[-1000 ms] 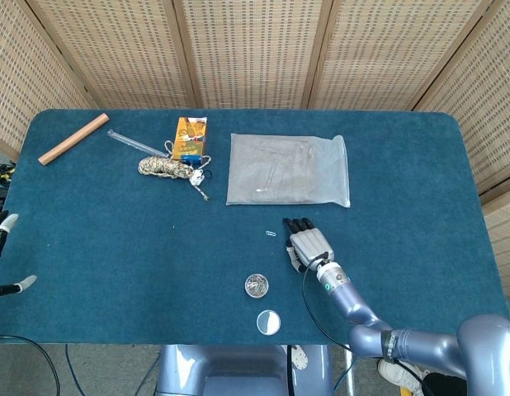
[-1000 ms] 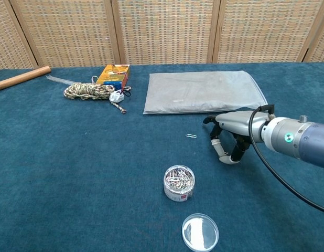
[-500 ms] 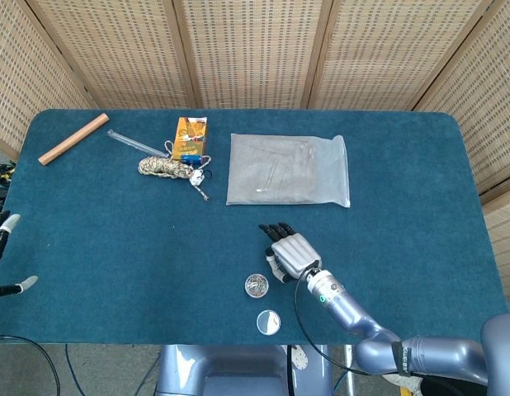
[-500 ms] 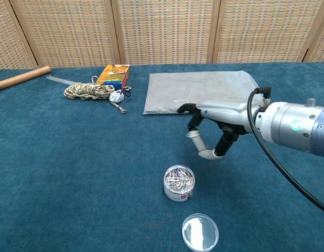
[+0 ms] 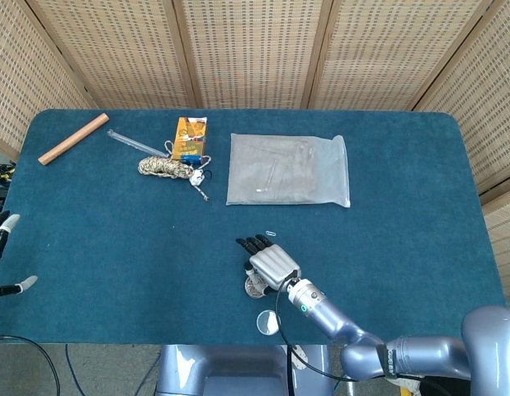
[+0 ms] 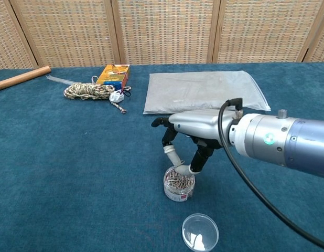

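Blue cloth covers the table (image 5: 115, 247). A small clear jar (image 6: 179, 185), round and full of shiny metal paper clips, stands near the front edge. The right hand (image 6: 185, 137) hangs just over the jar, palm down, with its fingers (image 6: 172, 154) bent toward the open top. It holds a paper clip. The round clear lid (image 6: 200, 232) lies flat a bit nearer, to the right of the jar. One loose paper clip (image 5: 271, 234) lies just beyond the hand. Further back is a flat, soft plastic bag (image 5: 288, 169). Far left are a bumpy coil of rope (image 5: 166, 167), an orange box (image 5: 191, 137) and a smooth wooden stick (image 5: 73, 139). The left hand (image 5: 1, 256) shows only at the left edge, well apart; it is open.
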{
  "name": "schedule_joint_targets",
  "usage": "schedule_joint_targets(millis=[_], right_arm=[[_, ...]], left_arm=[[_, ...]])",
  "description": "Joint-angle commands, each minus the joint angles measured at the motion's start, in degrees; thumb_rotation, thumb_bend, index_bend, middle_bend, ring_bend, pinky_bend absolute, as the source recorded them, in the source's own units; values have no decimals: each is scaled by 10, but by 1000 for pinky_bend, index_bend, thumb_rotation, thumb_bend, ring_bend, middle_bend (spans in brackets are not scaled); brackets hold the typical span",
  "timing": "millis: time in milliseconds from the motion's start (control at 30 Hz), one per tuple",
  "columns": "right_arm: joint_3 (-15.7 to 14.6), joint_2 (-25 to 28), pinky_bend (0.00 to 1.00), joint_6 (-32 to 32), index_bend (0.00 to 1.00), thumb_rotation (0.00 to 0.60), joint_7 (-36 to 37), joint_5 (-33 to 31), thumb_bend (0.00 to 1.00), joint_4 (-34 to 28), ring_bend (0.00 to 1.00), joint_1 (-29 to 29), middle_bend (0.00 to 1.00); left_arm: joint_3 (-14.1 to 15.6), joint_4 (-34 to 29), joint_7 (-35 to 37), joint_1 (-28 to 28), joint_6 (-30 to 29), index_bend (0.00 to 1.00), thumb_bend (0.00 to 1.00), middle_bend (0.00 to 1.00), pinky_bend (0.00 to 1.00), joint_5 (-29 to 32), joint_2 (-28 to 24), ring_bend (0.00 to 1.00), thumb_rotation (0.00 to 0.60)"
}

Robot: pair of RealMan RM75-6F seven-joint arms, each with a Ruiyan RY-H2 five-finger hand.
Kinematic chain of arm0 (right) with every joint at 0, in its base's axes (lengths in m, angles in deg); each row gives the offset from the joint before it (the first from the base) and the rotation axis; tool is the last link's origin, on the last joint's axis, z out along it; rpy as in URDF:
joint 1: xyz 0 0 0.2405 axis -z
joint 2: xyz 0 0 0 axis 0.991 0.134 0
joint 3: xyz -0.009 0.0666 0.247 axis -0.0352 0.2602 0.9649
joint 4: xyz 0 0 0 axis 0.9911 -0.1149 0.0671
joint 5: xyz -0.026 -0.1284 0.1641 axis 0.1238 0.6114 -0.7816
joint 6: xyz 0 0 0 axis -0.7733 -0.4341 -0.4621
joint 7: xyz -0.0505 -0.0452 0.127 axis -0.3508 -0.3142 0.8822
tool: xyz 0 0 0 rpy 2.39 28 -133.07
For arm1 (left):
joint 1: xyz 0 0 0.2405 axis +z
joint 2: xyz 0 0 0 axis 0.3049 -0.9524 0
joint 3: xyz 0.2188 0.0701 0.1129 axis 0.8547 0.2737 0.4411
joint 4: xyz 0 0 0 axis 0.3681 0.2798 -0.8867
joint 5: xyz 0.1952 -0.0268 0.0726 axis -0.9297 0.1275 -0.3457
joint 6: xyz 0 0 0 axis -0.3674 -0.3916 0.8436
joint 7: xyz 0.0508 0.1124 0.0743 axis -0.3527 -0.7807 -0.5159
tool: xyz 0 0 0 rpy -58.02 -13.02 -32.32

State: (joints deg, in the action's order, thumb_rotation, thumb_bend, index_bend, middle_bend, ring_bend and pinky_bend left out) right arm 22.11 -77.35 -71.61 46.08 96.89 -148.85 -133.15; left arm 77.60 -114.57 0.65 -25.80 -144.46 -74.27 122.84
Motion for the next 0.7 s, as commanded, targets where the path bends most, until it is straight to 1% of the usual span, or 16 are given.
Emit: schedule_joint_targets(millis=[33, 267, 500, 567, 600, 700], right_arm=[[-1, -7, 6, -4, 651, 600, 0, -2, 458, -1, 0, -2, 0], [-1, -21, 6, -10, 651, 600, -6, -8, 457, 4, 0, -9, 0], [-4, -19, 6, -12, 645, 600, -5, -8, 457, 3, 0, -10, 0], [-4, -18, 6, -11, 602, 600, -5, -9, 451, 3, 0, -11, 0], [-5, -17, 6, -10, 565, 600, -5, -11, 435, 2, 0, -12, 0], [-5, -14, 5, -7, 498, 600, -5, -15, 363, -1, 0, -14, 0]], left_arm=[[0, 0, -1, 0, 1, 0, 0, 0, 0, 0, 0, 0, 600], [1, -2, -4, 0, 0, 0, 0, 0, 0, -1, 1, 0, 600], [1, -2, -2, -1, 1, 0, 0, 0, 0, 0, 0, 0, 600], [1, -2, -1, 0, 0, 0, 0, 0, 0, -1, -1, 0, 600], [1, -2, -1, 0, 0, 0, 0, 0, 0, -1, -1, 0, 600], [1, -2, -1, 0, 1, 0, 0, 0, 0, 0, -1, 0, 600]])
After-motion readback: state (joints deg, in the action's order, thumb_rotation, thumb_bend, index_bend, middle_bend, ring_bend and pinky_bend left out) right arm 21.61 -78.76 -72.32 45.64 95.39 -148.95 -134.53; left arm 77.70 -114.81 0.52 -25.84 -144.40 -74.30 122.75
